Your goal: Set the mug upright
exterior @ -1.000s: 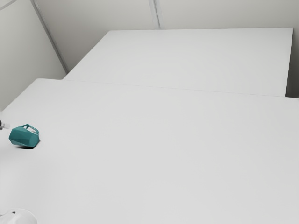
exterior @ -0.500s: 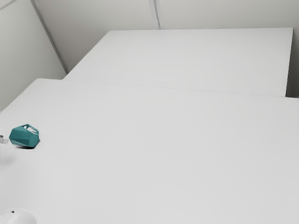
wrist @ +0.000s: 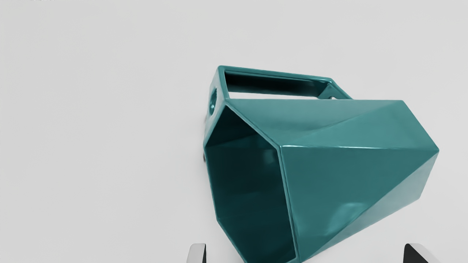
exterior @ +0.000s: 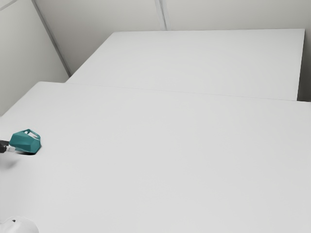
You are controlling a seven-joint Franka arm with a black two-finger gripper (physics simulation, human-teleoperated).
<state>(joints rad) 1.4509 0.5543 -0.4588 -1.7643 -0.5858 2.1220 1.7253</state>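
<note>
The jaws stand wide open, just beside the sideways teal mug [wrist: 340, 171].

White desk [exterior: 170, 160], smooth top. Teal faceted mug [exterior: 25, 141] lying on its side on it, near the exterior view's left edge, dark shadow [exterior: 30, 154] at its underside.

Gripper [exterior: 10, 149] cut off at exterior view's left edge, mug [wrist: 329, 175] clipped by wrist view's edge, white object [exterior: 20, 226] cropped
</note>
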